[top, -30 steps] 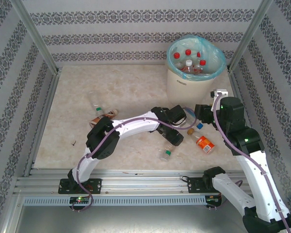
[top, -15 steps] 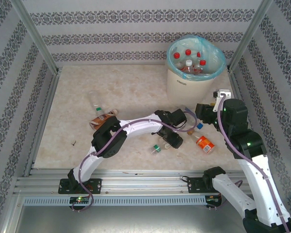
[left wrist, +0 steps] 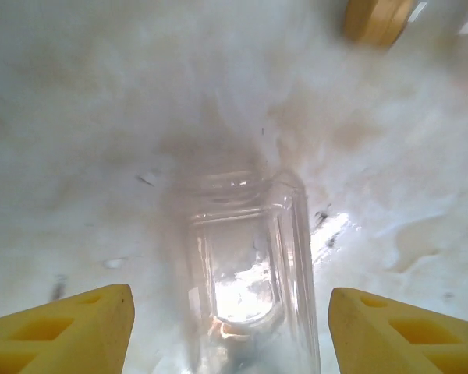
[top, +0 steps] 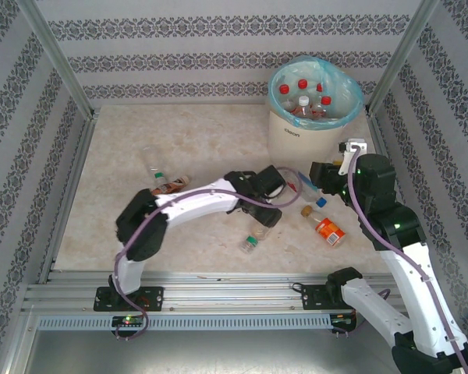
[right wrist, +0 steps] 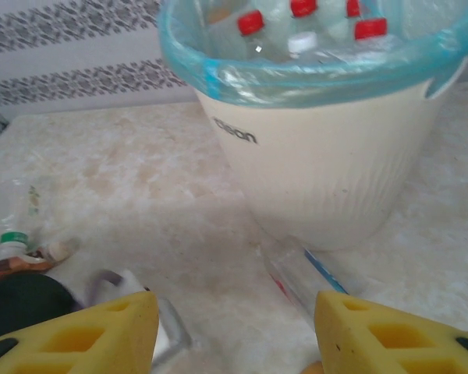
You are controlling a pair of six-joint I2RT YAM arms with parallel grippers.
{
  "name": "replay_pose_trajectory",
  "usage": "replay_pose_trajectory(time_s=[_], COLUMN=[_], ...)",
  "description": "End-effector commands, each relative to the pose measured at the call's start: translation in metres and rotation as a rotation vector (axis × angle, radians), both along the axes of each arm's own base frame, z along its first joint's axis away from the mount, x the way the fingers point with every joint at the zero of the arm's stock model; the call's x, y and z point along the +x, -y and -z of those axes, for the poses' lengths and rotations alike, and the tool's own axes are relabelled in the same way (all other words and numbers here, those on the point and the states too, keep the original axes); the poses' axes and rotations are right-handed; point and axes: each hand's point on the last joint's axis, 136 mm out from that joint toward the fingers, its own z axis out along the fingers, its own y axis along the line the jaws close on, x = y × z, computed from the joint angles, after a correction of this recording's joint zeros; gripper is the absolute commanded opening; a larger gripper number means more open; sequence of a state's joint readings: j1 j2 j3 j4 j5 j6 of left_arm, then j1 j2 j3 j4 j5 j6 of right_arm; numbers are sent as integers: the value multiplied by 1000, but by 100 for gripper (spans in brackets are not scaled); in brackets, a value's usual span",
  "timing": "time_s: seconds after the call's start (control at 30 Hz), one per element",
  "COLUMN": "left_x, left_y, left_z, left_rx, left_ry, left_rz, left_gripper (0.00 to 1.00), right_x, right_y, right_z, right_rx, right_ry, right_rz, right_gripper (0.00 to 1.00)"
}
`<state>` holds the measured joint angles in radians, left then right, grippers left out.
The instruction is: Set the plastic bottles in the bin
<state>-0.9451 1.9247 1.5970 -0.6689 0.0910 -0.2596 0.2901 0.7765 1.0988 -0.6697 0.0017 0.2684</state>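
The bin (top: 296,132), off-white with a turquoise liner, stands at the back right and holds several red-capped bottles (top: 303,103). My left gripper (left wrist: 230,331) is low over a clear bottle (left wrist: 249,265) lying on the table; its yellow fingers (left wrist: 62,327) flank the bottle with a gap on each side, so it is open. From above, this bottle's green cap (top: 250,242) shows beneath the left gripper (top: 265,218). My right gripper (right wrist: 238,335) hangs open and empty facing the bin (right wrist: 327,171), and from above the right gripper (top: 324,179) is just in front of it.
A clear blue-labelled bottle (right wrist: 312,276) lies at the bin's foot. An orange bottle (top: 328,231) lies between the arms. Two more bottles (top: 162,181) rest at the left. Patterned walls enclose the table.
The left arm has drawn back to the left and the green-capped bottle has slid left with it. The left jaws have narrowed. The right gripper has shifted slightly toward the bin.
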Motion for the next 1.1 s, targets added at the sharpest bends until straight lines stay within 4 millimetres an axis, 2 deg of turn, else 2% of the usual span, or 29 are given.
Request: replay_pose_trajectory(time_s=[0.0,0.07,0.13,0.17,0.23,0.33,0.43,0.57,0.67,0.83,0.97,1.07], left_x=[29,34,37,37,37,35,25,1,-9,-13,-13,-14], left_y=[-10,-16,-23,-24,-23,-25,-22,-3,7,13,7,3], left_z=[-99,-143,-174,-182,-181,-149,-102,-49,-15,29,62,77], left_rx=[-231,-384,-482,-499,-454,-348,-267,-182,-92,36,170,215], left_ry=[192,245,301,316,308,216,99,-3,-33,-40,-34,-42], left_rz=[-98,-135,-163,-157,-137,-158,-176,-130,-107,-69,-35,-27], left_gripper=[65,62,62,68,74,77,79,81,82,82,82,80], right_x=[-3,-3,-2,-1,0,-1,-4,-8,-10,-13,-16,-19], right_y=[-18,-25,-27,-27,-29,-29,-25,-18,-15,-14,-13,-11], right_z=[-38,-46,-51,-53,-55,-58,-59,-61,-61,-61,-63,-63], right_rx=[92,114,120,119,115,106,96,86,88,96,101,108], right_ry=[134,177,202,206,208,207,215,230,236,235,235,238], right_rz=[-82,-110,-114,-111,-111,-110,-96,-69,-58,-54,-54,-49], right_gripper=[56,56,55,55,56,55,56,56,56,57,57,57])
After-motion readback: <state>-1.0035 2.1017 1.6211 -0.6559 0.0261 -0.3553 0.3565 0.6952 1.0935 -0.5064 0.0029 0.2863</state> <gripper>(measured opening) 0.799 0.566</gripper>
